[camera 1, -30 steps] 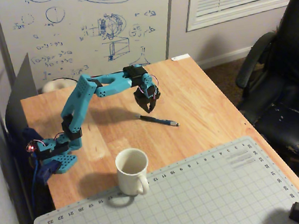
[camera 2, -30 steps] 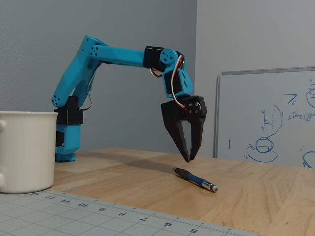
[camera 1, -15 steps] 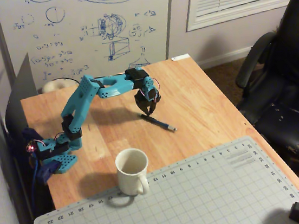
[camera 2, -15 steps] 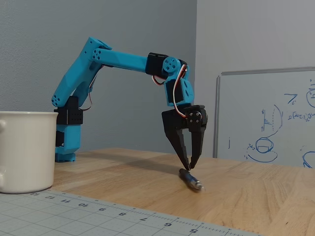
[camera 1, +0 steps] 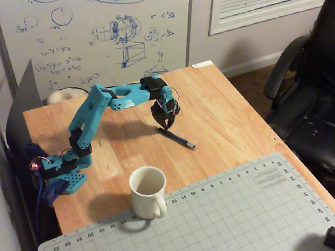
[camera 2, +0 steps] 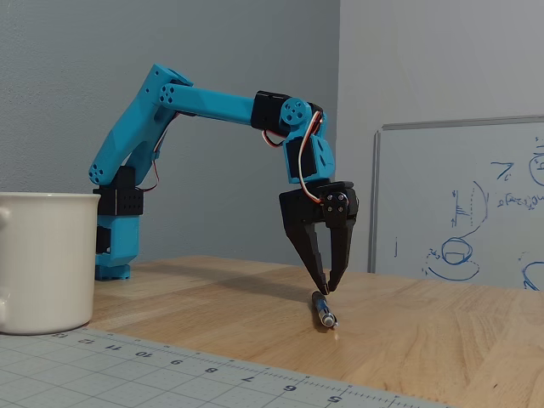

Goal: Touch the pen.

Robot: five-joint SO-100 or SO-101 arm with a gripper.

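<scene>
The slim dark pen (camera 1: pixel 178 139) lies flat on the wooden table (camera 1: pixel 225 100), its silvery tip pointing toward the cutting mat. In the fixed view the pen (camera 2: pixel 323 308) lies end-on toward the camera. My gripper (camera 1: pixel 165 126) points straight down over the pen's far end. In the fixed view the gripper (camera 2: pixel 328 290) hangs just above that end, its fingertips nearly together and holding nothing. The gap to the pen is tiny; I cannot tell whether they touch.
A white mug (camera 1: pixel 148 192) stands at the edge of a grey cutting mat (camera 1: pixel 228 222), in front of the pen. The blue arm base (camera 1: pixel 63 172) sits at the table's left. A whiteboard (camera 1: pixel 95 30) leans behind, and a black office chair (camera 1: pixel 322 94) stands at the right.
</scene>
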